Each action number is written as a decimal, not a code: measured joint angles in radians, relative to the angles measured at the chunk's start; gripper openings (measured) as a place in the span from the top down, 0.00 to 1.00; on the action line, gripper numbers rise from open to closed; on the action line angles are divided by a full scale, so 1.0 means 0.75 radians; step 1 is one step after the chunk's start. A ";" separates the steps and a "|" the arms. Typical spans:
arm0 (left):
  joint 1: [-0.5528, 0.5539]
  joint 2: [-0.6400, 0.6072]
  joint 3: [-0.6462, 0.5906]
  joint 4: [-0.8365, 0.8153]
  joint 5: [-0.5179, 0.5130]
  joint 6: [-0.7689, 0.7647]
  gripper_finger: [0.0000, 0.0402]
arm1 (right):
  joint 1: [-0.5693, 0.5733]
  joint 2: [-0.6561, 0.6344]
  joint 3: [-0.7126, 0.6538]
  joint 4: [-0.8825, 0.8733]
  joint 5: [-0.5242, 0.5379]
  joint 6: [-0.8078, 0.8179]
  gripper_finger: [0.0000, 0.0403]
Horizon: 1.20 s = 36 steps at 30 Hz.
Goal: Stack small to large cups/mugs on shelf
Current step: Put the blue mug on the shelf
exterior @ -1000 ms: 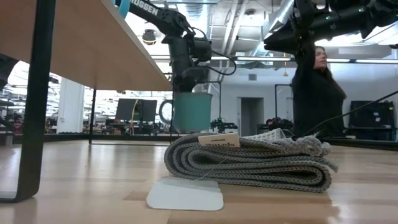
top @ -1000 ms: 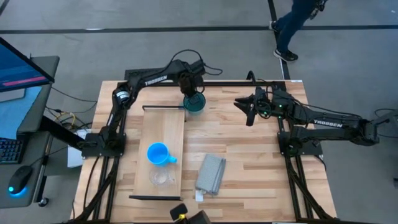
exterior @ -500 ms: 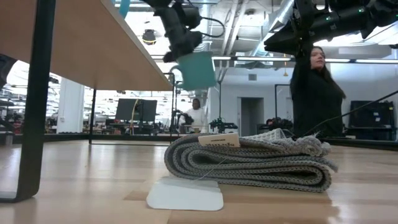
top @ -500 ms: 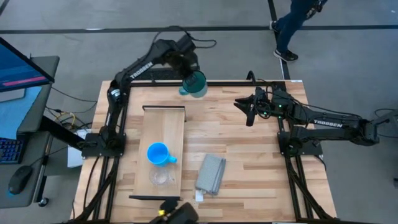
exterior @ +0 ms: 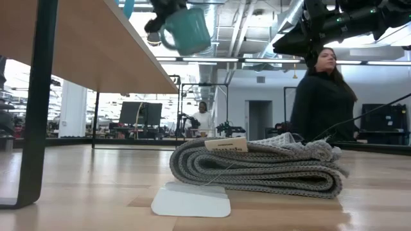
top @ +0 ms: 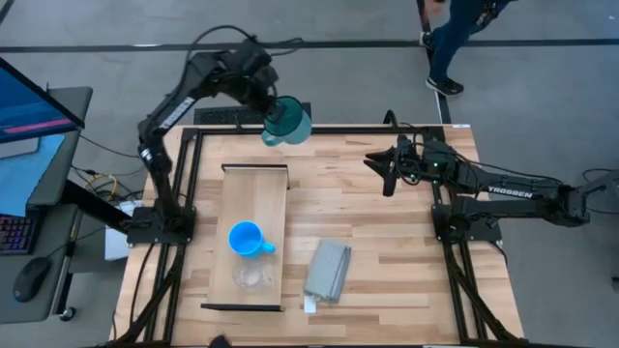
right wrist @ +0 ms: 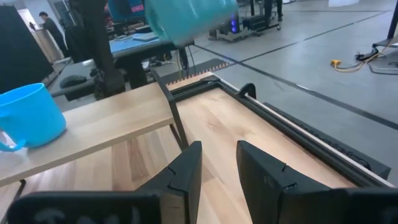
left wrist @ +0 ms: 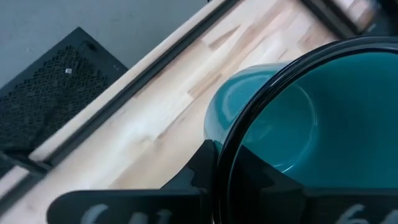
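Note:
The larger teal mug [top: 288, 122] hangs high above the table's far edge, tilted, with my left gripper [top: 272, 106] shut on it; the low view shows it up in the air [exterior: 187, 29]. The shelf [top: 254, 198] stands on the table's left half. On it rest the blue mug [top: 247, 239], on its base, and nearer the front the small clear cup [top: 251, 275]. My right gripper [top: 386, 170] waits open over the table's far right, nothing between its fingers [right wrist: 217, 168]. My left gripper pinches the teal mug's wall at its dark rim [left wrist: 231, 140], one finger outside [left wrist: 202, 165] and one inside [left wrist: 252, 174]. The fingers come slanting down from the far left. The mug is lifted clear of the table and tilted, its handle [exterior: 168, 35] toward the shelf side.
A folded grey cloth [top: 327, 270] with a white tag lies near the front, right of the shelf. Bare slatted tabletop [top: 397, 242] spreads between the shelf and the right arm's base. A person [exterior: 324, 96] stands in the room beyond the table.
My left gripper, still shut on the teal mug, has risen from the table near the shelf's far end and swung toward the far left. The mug stood upright on the table; now it hangs high above it and has tipped.

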 joint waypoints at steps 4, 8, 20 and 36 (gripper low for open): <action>-0.017 -0.102 0.000 -0.042 -0.004 -0.159 0.97 | 0.000 0.000 0.000 -0.003 0.000 0.028 0.70; -0.039 -0.194 0.000 -0.119 -0.052 -0.358 0.97 | 0.002 0.000 0.000 -0.004 0.000 0.056 0.70; -0.205 -0.318 -0.001 -0.163 -0.363 -0.823 0.97 | 0.059 0.000 0.000 -0.005 0.000 0.082 0.70; -0.567 -0.310 -0.038 -0.153 -0.764 -1.516 0.97 | 0.134 0.000 0.000 -0.250 -0.001 0.116 0.70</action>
